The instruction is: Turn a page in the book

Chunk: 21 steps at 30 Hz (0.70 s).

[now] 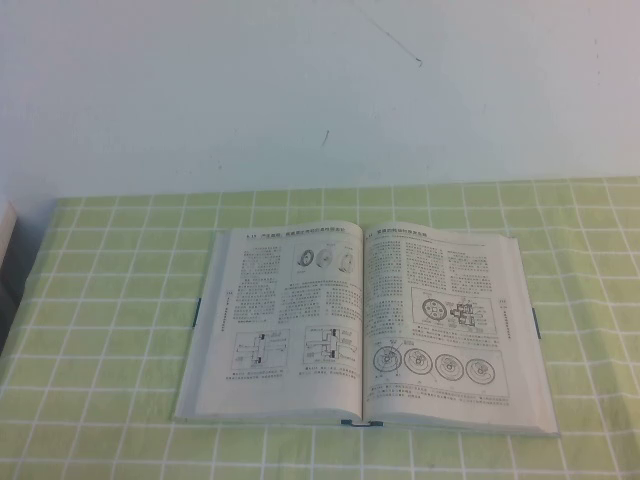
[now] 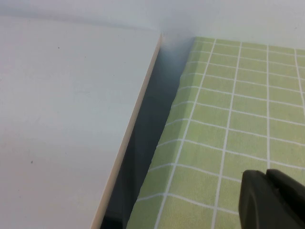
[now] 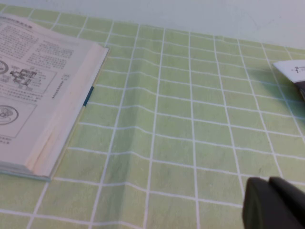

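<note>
The book (image 1: 365, 325) lies open and flat in the middle of the green checked tablecloth (image 1: 110, 300). The page (image 1: 450, 320) is its right-hand leaf, facing up, with text and a row of round wheel diagrams near its front. Neither arm shows in the high view. The right wrist view shows the book's right edge (image 3: 52, 129) and part of the page (image 3: 28, 71). My right gripper (image 3: 269, 182) is shut and empty above bare cloth, well to the right of the book. My left gripper (image 2: 267, 174) is shut and empty above the cloth near the table's left edge.
A white board (image 2: 62, 119) stands beside the table's left edge, with a dark gap (image 2: 143, 143) between them. A white printed sheet over a dark object (image 3: 296, 71) lies at the far right of the cloth. A pale wall rises behind the table.
</note>
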### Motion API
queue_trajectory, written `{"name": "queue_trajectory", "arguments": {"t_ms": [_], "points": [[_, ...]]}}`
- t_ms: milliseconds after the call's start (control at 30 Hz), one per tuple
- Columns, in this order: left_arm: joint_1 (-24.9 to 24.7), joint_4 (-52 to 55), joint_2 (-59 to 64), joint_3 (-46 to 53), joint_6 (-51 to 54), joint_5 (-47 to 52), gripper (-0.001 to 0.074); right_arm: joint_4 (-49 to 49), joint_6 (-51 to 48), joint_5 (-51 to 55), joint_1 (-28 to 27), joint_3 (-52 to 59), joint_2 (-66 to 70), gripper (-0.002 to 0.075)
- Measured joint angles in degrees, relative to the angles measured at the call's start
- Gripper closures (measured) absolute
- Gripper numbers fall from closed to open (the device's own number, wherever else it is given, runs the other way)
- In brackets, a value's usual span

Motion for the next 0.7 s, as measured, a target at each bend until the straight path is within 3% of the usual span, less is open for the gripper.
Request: {"name": "queue_trajectory", "arguments": {"t_ms": [700], "points": [[0.0,-0.9,0.0,0.0,0.0,0.0,0.0738,0.0,-0.1,0.0,0.0,0.0,0.0,0.0728]]}}
